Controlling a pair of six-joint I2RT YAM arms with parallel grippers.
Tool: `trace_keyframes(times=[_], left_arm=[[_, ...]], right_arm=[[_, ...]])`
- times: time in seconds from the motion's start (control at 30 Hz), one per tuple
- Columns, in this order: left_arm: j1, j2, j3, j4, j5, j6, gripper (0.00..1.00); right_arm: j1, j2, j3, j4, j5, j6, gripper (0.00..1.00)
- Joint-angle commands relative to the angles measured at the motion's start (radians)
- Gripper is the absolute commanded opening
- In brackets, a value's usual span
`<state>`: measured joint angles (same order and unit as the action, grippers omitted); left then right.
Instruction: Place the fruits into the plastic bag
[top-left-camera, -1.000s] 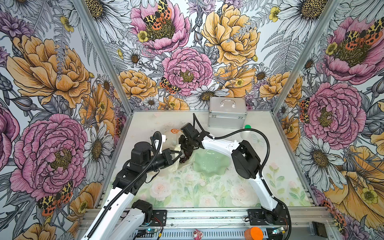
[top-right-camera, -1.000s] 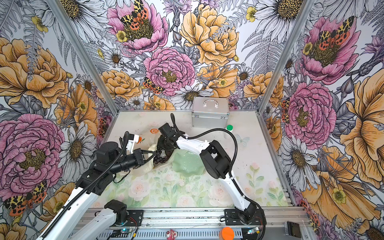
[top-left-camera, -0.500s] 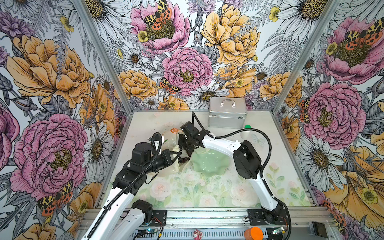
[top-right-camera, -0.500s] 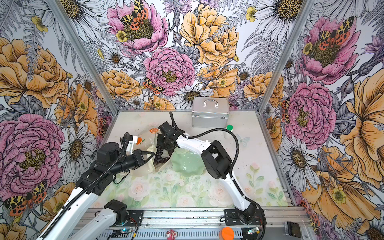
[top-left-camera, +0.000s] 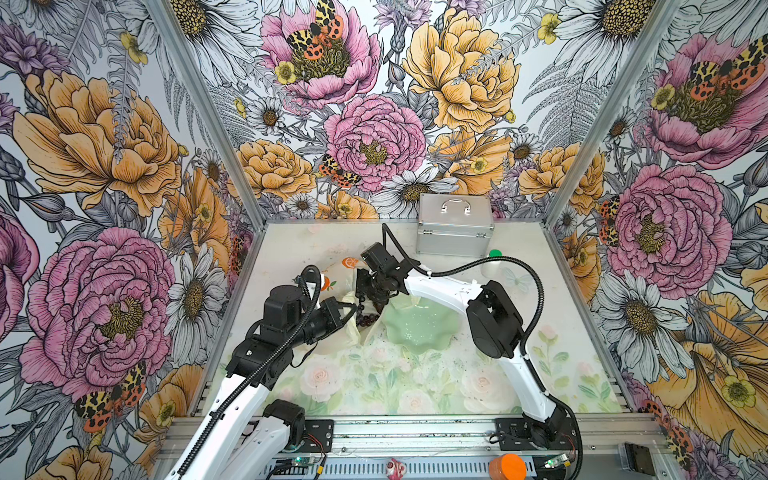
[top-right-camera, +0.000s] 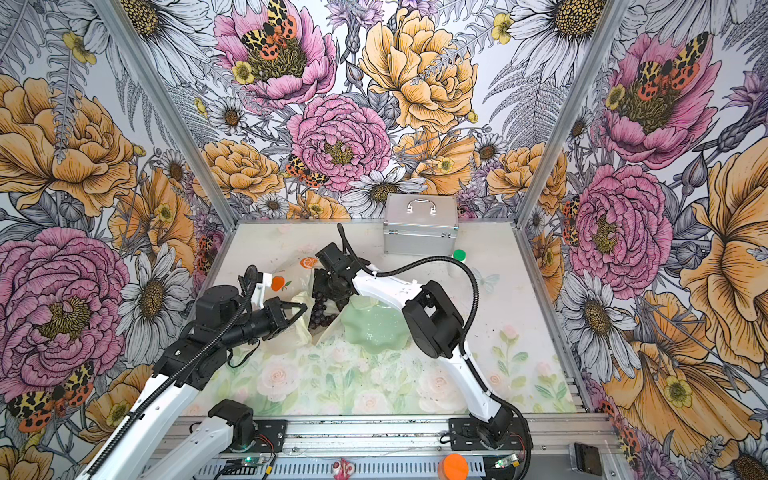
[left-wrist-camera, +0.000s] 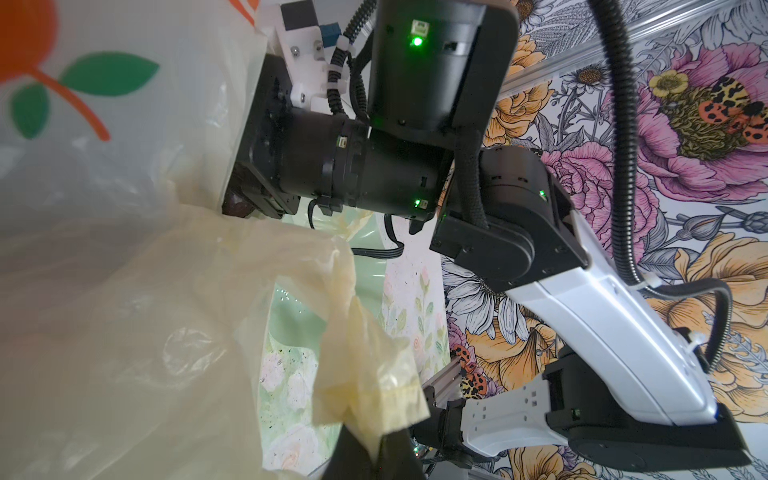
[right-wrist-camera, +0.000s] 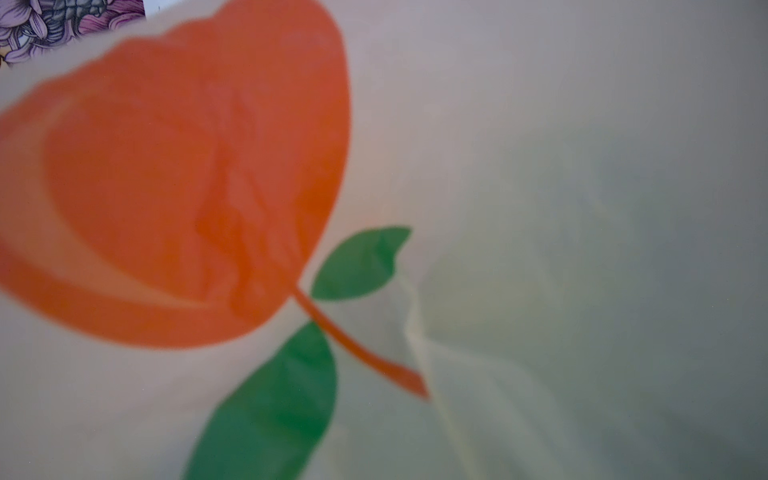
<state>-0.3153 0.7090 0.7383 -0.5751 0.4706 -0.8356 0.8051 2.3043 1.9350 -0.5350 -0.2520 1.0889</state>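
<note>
The plastic bag (top-left-camera: 334, 270), translucent cream with orange fruit prints, lies at the left of the table with its mouth toward the middle. My left gripper (top-left-camera: 348, 309) is shut on the bag's cream handle (left-wrist-camera: 365, 399) and holds the mouth up. A dark purple grape bunch (top-left-camera: 368, 318) lies just inside the mouth, seemingly on the lower sheet. My right gripper (top-left-camera: 374, 293) hangs open right above the grapes, apart from them. In the right wrist view only bag film (right-wrist-camera: 540, 166) shows. In a top view the bunch (top-right-camera: 320, 311) sits beside the dish.
A pale green scalloped dish (top-left-camera: 419, 328) sits right of the bag mouth, under the right forearm. A silver metal case (top-left-camera: 455, 226) stands at the back wall. A clear bottle with a green cap (top-left-camera: 494, 254) stands in front of it.
The right gripper has opened and risen a little; the grape bunch has dropped from it into the bag mouth. The left arm has stayed where it was, still holding the handle.
</note>
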Motion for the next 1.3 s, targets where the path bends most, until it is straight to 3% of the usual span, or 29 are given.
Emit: trace_keyframes(times=[0.0,0.4,1.0,1.1,1.27], left_arm=[[0.014,0.0,-0.026,0.032,0.006,-0.042,0.0],[0.049,-0.015,-0.083,0.019,0.004,-0.112,0.0],[0.057,-0.049,-0.113,-0.032,-0.039,-0.142,0.0],[0.056,-0.051,-0.11,-0.031,-0.045,-0.139,0.0],[0.055,-0.059,-0.103,-0.033,-0.062,-0.135,0.0]], right_arm=[[-0.007,-0.052,0.025,-0.031,-0.021,-0.032,1.0],[0.018,-0.144,-0.04,-0.054,-0.066,-0.073,0.99],[0.072,-0.325,-0.079,-0.309,0.084,-0.2,1.0],[0.076,-0.331,-0.063,-0.39,0.096,-0.211,0.99],[0.08,-0.29,0.048,-0.676,0.155,-0.257,1.0]])
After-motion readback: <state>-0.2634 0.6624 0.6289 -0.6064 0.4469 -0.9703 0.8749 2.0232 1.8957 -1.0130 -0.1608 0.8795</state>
